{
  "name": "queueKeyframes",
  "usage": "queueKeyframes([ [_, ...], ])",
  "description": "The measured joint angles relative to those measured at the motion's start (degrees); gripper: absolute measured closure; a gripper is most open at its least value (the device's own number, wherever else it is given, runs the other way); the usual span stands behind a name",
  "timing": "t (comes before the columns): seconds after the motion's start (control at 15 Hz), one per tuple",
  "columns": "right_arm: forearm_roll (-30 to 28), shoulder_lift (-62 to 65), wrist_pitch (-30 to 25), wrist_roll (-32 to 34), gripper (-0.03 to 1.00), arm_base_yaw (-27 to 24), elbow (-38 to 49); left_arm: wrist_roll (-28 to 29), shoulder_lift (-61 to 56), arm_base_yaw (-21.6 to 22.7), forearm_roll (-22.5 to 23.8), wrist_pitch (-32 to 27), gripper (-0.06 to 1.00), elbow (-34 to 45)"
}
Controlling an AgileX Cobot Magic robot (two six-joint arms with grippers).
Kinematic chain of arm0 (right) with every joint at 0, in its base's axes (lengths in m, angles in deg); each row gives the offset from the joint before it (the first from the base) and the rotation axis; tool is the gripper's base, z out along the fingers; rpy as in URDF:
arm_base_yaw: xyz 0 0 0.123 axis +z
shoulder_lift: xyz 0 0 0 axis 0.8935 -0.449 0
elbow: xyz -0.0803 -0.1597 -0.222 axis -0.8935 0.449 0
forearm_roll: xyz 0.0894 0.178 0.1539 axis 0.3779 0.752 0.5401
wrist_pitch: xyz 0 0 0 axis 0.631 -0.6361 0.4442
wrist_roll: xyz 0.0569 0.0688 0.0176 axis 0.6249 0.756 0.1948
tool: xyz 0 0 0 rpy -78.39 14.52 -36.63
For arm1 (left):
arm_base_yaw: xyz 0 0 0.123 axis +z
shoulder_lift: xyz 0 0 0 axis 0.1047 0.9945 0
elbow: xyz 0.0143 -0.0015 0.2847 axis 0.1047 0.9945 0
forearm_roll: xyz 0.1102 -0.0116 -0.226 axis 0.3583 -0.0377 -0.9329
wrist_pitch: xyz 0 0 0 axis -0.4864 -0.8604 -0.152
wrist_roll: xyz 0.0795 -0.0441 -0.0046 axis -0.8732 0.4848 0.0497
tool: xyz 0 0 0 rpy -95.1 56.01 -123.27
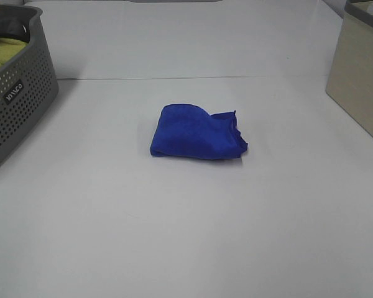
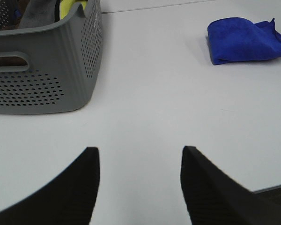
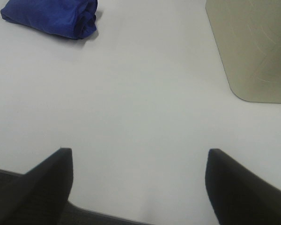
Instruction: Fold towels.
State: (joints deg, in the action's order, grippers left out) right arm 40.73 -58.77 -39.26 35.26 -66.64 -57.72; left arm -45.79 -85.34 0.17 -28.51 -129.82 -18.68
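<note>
A blue towel [image 1: 196, 133] lies folded into a small bundle in the middle of the white table. It also shows in the left wrist view [image 2: 246, 40] and the right wrist view [image 3: 51, 16]. Neither arm shows in the exterior high view. My left gripper [image 2: 138, 161] is open and empty, well above the table near its front edge, well short of the towel. My right gripper [image 3: 138, 161] is open and empty, also back from the towel.
A grey perforated basket [image 1: 15, 93] holding yellow and grey cloths stands at the left, close ahead of the left gripper [image 2: 42, 70]. A beige bin [image 1: 363, 68] stands at the right [image 3: 253, 47].
</note>
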Motion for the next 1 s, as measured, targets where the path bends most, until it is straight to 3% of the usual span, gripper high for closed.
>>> queueKeyframes([
  [0.2,0.4,0.0,0.0,0.0,0.21,0.0,0.0,0.0,-0.1,2.5,0.0,0.0,0.43,0.0],
  [1.0,0.7,0.0,0.0,0.0,0.21,0.0,0.0,0.0,-0.1,2.5,0.0,0.0,0.43,0.0],
])
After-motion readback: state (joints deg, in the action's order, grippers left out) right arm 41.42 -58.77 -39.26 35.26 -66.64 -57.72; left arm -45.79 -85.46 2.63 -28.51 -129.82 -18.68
